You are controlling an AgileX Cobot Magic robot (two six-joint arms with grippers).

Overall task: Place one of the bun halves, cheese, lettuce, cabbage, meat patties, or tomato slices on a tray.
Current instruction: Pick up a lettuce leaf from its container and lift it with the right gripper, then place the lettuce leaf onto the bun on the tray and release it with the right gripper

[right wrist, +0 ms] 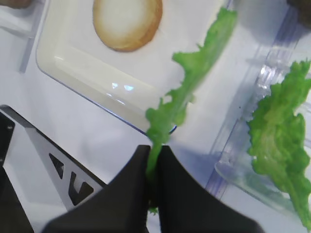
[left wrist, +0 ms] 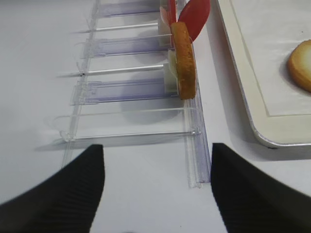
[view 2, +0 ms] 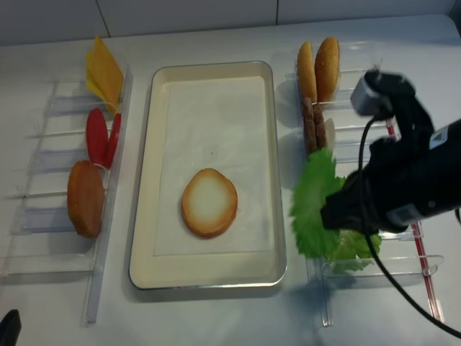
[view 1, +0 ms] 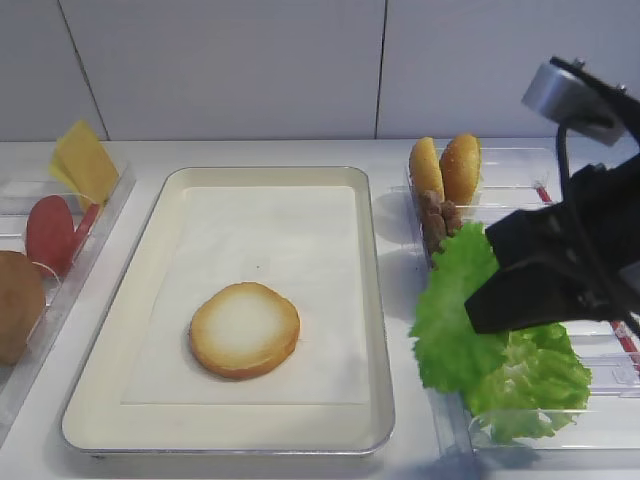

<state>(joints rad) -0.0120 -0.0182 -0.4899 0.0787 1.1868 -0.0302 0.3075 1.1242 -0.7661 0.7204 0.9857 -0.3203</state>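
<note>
One tray [view 2: 144, 238] holds one bun half [view 2: 209, 202], flat face up. At its 3 o'clock the right gripper [right wrist: 154, 167] pinches one lettuce leaf [view 2: 312, 202] edge-on above the right bin [view 2: 425, 263]; more lettuce [right wrist: 279, 141] lies in that bin. Two upright buns [view 2: 319, 68] stand at 1 o'clock, and two tomato slices [view 2: 101, 137] and yellow cheese [view 2: 103, 71] at 9 to 10 o'clock. The left wrist view best shows the left gripper [left wrist: 158, 187], fingers spread, holding nothing.

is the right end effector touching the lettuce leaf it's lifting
Touching. The right wrist view shows the right end effector shut on the lettuce leaf, its stem pinched between the jaws.
</note>
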